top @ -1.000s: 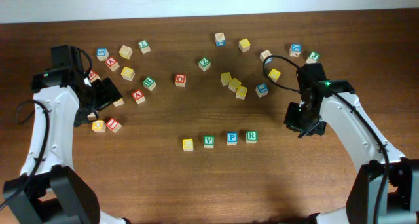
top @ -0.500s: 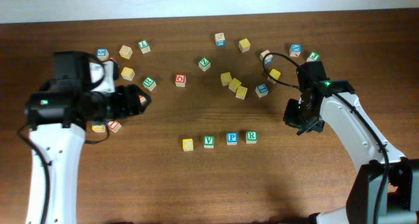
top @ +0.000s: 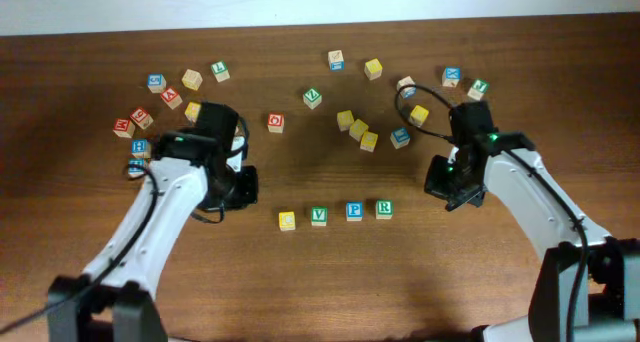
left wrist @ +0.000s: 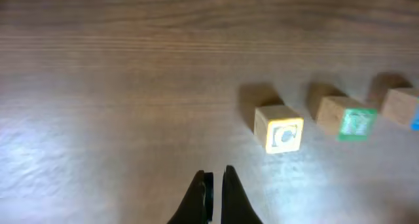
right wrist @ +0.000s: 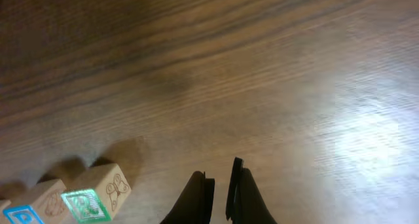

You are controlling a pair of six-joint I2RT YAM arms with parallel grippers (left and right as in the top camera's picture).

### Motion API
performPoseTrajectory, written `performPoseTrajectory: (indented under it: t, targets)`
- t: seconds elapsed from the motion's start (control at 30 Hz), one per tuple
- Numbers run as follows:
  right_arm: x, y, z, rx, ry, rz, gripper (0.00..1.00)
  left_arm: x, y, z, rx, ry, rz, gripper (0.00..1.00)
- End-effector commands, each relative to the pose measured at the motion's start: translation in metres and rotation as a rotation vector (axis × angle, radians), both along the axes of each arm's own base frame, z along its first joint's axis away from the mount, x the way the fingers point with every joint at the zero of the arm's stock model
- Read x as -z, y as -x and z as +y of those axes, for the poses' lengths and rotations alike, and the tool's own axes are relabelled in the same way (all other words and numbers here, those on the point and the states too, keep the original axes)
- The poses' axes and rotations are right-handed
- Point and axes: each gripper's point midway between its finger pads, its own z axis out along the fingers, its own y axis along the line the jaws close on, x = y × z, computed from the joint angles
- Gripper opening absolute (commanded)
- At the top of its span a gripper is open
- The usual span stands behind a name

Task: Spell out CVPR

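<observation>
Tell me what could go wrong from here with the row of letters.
The left gripper, jaws shut, is moving well above the table toward the C block; a low sideways swing could knock it out of line. The right gripper, also shut, is close to the R block at the other end; a careless retreat might nudge it.

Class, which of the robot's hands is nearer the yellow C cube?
Left. The left hand is near the C cube; the right hand lies past the R cube.

The blue P cube (left wrist: 398, 107) is cut by the left wrist view's right edge.
</observation>
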Motion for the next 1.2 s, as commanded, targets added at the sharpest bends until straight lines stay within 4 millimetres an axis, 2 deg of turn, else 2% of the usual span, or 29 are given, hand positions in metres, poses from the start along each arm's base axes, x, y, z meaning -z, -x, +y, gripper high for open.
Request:
performPoseTrajectory:
  t: [0.0,0.17,0.27,0.37,0.47,0.67,1.17]
  targets:
    - [0.008,0.006,0.025,-0.057,-0.058,-0.003,0.04,0.034,0.014,-0.009,0.017,-0.023,0.086,0.0]
    - [0.014,0.011,0.054,-0.154,-0.058,0.004,0.04,0.064,0.022,-0.024,0.004,-0.045,0.15,0.0]
    - [0.023,0.014,0.067,-0.195,-0.053,0.02,0.04,0.072,0.027,-0.028,-0.004,-0.055,0.177,0.0]
    - [0.035,0.017,0.068,-0.199,-0.047,0.054,0.04,0.08,0.031,-0.029,0.003,-0.066,0.208,0.0]
    - [0.038,0.017,0.068,-0.202,-0.046,0.062,0.04,0.086,0.033,-0.029,0.003,-0.073,0.227,0.0]
    - [0.039,0.018,0.074,-0.203,-0.079,0.071,0.04,0.087,0.032,-0.039,0.004,-0.018,0.229,0.0]
    - [0.043,0.022,0.079,-0.207,-0.112,0.075,0.04,0.087,0.022,-0.048,-0.019,0.024,0.194,0.0]
